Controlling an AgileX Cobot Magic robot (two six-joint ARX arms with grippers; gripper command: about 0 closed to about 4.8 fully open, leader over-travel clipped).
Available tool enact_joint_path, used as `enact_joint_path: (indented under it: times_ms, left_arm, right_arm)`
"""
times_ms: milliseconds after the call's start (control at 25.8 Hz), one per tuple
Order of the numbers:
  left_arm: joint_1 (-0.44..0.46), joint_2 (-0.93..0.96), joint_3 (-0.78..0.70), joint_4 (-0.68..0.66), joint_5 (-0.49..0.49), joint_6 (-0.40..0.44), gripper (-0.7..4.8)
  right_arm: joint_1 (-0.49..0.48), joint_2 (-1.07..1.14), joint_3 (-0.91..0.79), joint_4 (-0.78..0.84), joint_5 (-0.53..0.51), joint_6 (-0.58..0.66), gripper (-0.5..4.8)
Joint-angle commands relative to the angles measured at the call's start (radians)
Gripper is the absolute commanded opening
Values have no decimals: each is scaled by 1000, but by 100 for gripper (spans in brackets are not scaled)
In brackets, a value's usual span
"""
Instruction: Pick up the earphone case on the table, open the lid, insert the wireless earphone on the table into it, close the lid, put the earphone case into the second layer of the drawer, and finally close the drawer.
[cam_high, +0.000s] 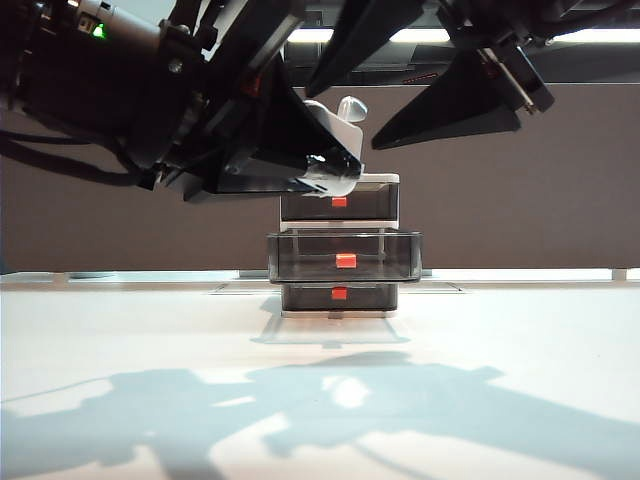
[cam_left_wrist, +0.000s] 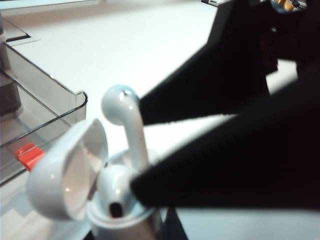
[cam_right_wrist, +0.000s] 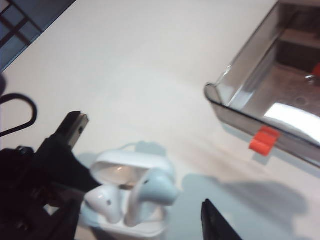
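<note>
My left gripper (cam_high: 330, 170) is shut on the white earphone case (cam_high: 340, 182), holding it in the air in front of the top of the drawer (cam_high: 388, 180). The lid (cam_left_wrist: 67, 175) is swung open. One earphone (cam_left_wrist: 115, 187) sits in its slot. A second wireless earphone (cam_left_wrist: 125, 112) stands with its stem in the case (cam_left_wrist: 117, 220) and its head above the rim. My right gripper (cam_high: 342, 122) is open, with its black fingers (cam_left_wrist: 210, 85) on either side of that earphone and apart from it. The second layer of the drawer (cam_high: 345, 255) is pulled out.
The top drawer (cam_high: 340, 202) and bottom drawer (cam_high: 340, 295) are pushed in, each with a red-orange tab. The open drawer's front wall (cam_right_wrist: 235, 120) lies close below and beside the case (cam_right_wrist: 125, 220). The white table (cam_high: 520, 340) stretches out in front of the cabinet.
</note>
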Motion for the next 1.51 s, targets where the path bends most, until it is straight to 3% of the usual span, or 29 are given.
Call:
enact_joint_path:
  times_ms: [39,349,427,466,505,777,1010,1514]
  left_arm:
    - [-2,-3,7,19,3,26,48]
    - [-2,-3,7,19,3,95,48]
    - [-2,-3,7,19,3,129,48]
    - [-2,-3,7,20,3,154,48]
    - [-2,-3,7,20,3,169,48]
    - [-2,-3,7,20,3,260,48]
    - [-2,-3,7,26,3,262,48]
    - [-2,-3,7,65,3,256,48]
  right_arm:
    - [-23,-29,5,16,-5,-12,338]
    - [-93,-119,6,11,-17,-30,332]
    - [-117,-127,5,10,-19,-30,172]
    - [-129,-127,5,10,-26,-30,42]
    - [-132,-126,5,10,-27,-31,15]
    - [-132,-120,5,10,-109,-64,-1]
    - [-131,-92,5,11,-187,-64,-1]
    - [-132,-65,5,11,-178,-64,-1]
